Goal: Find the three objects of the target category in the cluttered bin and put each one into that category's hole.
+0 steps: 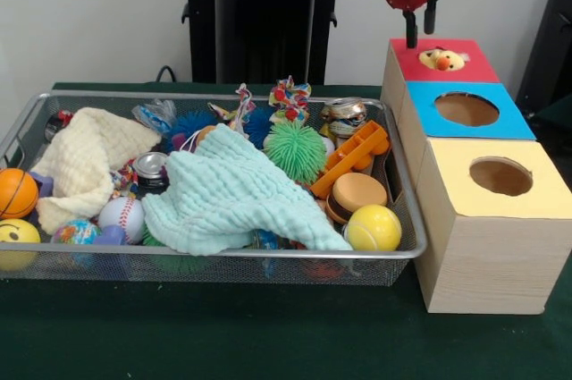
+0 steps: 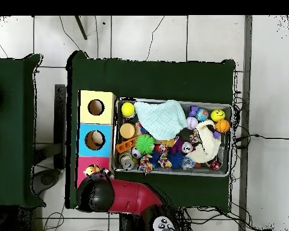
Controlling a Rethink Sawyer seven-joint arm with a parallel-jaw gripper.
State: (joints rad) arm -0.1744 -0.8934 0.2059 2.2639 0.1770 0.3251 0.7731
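Green table (image 1: 268, 344) with bin (image 1: 223, 264), boxes (image 1: 487, 219).

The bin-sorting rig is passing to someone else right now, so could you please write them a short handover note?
Gripper: hangs above the red box, fingers pointing down, holding nothing that I can see; it is open.
Red box: a small yellow and orange toy sits in its hole, apparently just dropped there.
Blue box and yellow box: holes look empty.
Wire bin: still cluttered with balls, cans and two cloths, including a mint cloth covering the middle.
Left: find the remaining target items; some may be under the cloths.
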